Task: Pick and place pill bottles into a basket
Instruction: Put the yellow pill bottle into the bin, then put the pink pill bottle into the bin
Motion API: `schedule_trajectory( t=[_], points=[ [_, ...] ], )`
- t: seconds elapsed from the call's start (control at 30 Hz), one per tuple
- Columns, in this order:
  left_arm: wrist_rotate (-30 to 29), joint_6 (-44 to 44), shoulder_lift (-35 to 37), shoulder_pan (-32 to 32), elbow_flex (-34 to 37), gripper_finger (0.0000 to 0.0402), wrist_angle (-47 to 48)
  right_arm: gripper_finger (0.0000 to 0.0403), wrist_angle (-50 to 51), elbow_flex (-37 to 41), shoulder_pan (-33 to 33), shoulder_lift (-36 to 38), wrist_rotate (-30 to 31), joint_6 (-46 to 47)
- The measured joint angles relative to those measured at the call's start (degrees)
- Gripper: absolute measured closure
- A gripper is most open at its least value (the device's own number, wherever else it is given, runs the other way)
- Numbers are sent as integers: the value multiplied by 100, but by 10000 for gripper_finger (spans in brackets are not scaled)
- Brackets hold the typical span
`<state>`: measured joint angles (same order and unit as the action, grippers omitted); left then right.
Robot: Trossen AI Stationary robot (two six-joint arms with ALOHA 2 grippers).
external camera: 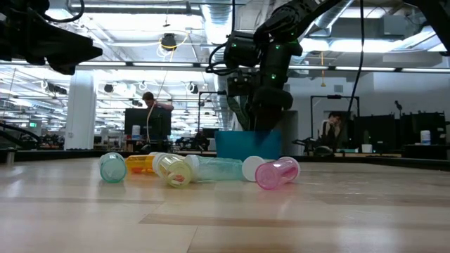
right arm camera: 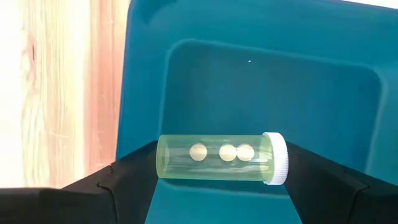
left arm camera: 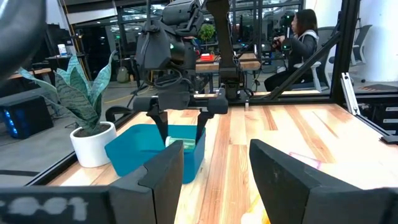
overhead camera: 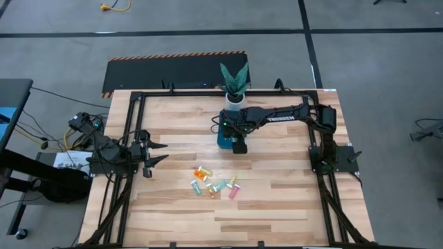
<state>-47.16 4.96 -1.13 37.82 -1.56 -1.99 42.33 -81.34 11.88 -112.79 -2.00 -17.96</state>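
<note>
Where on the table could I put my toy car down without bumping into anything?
Bare wood runs along the near table edge, below the loose pill bottles, and between those bottles and the right arm's base. It is crowded at the far middle: the right gripper holds a green bottle over the basket, beside the potted plant.

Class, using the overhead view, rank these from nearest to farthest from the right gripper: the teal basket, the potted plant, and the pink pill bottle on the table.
1. The basket: directly under the right gripper, which holds a green bottle above it.
2. The potted plant: just beyond the basket, at the table's far edge.
3. The pink pill bottle: in the loose cluster nearer the front.
</note>
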Motion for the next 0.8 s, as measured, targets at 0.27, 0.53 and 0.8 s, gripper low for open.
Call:
schedule_trajectory(
  t=[0.27, 0.53, 0.8],
  points=[
    [0, -1, 0, 0, 0, 226, 1, 20, 77, 0, 64, 0, -278, -2],
    [0, -1, 0, 0, 0, 226, 1, 30, -54, -3, 52, 1, -254, -48],
    [1, -1, 0, -2, 0, 226, 1, 33, 1141, -885, 79, 52, -249, 288]
  ],
)
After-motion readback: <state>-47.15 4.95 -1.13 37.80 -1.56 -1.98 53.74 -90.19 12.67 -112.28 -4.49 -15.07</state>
